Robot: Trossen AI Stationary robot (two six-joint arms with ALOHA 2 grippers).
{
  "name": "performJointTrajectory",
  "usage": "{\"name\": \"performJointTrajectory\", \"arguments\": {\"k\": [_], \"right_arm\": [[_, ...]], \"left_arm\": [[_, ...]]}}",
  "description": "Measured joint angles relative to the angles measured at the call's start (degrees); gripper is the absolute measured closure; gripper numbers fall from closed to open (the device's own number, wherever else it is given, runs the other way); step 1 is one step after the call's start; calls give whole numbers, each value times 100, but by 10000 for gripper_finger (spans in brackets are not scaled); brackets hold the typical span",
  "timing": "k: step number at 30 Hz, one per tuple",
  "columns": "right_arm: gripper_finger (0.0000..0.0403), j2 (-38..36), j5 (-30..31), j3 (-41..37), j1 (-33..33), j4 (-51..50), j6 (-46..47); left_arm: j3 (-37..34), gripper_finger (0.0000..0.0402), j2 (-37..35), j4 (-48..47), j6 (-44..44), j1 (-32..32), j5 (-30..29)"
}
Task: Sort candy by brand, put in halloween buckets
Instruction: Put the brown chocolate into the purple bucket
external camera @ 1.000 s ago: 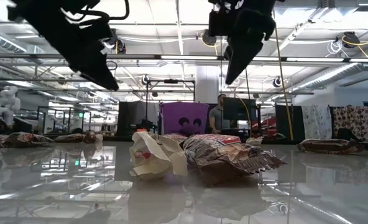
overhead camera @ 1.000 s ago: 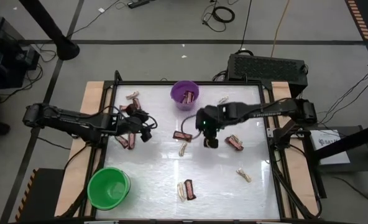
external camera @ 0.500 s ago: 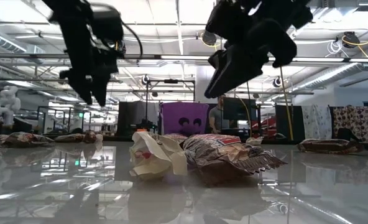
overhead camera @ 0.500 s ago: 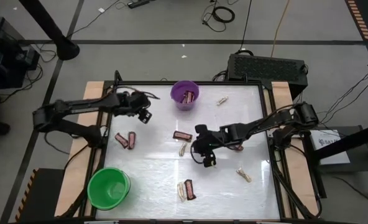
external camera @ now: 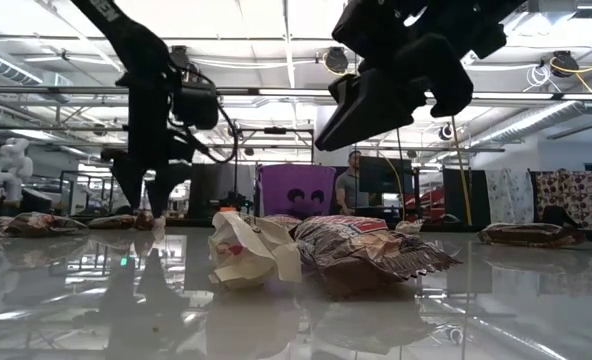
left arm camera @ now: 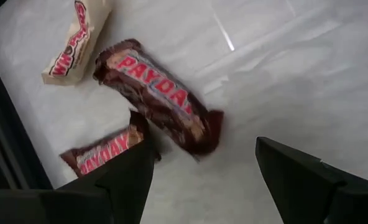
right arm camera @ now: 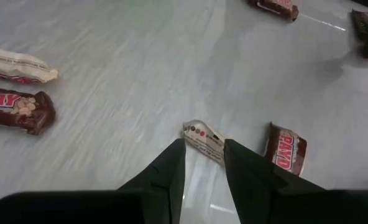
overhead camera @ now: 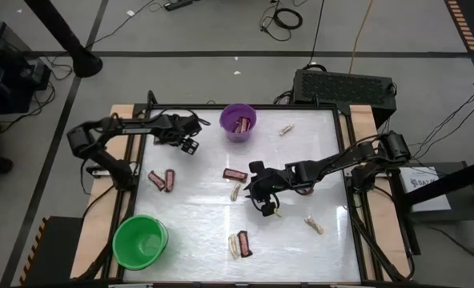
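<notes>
Right now the left gripper [overhead camera: 190,144] hangs over the far left part of the table [overhead camera: 301,240], just beside the purple bucket [overhead camera: 238,122], its two fingers spread wide with nothing between them. Seen from its wrist, two brown bars [left arm camera: 156,96] lie overlapping below it, with a cream wrapper [left arm camera: 77,38] just beside them.

Nearer the middle, the right gripper [overhead camera: 270,210] reaches in from the right side and sits low over the table. Its fingers [right arm camera: 165,177] stand only a narrow way apart, and the end of a cream-wrapped candy [right arm camera: 204,140] shows at their tips; I cannot tell whether they pinch it or merely hover above it. A brown bar [right arm camera: 288,149] lies just beside that piece.

Inside the purple bucket more than one candy is showing. The green bucket [overhead camera: 140,241] stands at the near left corner, well apart from both arms.

Other candy is scattered about: two brown bars [overhead camera: 162,180] at the left, a brown bar [overhead camera: 234,174] and a pale piece [overhead camera: 236,190] near the middle, a pale and brown pair [overhead camera: 240,244] toward the near edge, a pale piece [overhead camera: 314,226] at the right, and another [overhead camera: 287,128] near the far edge.
</notes>
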Motion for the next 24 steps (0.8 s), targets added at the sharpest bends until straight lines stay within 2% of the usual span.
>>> {"name": "performJointTrajectory", "arguments": {"k": [6,9,24], "right_arm": [[298,0,0,0,29,-7,63],[298,0,0,0,35,0,67],[298,0,0,2,35,-1,87]], "left_arm": [[0,118,238,234,130,176,-10],[0,132,328,220,147,235,-15],[0,299,359,165,334,252,-19]]}}
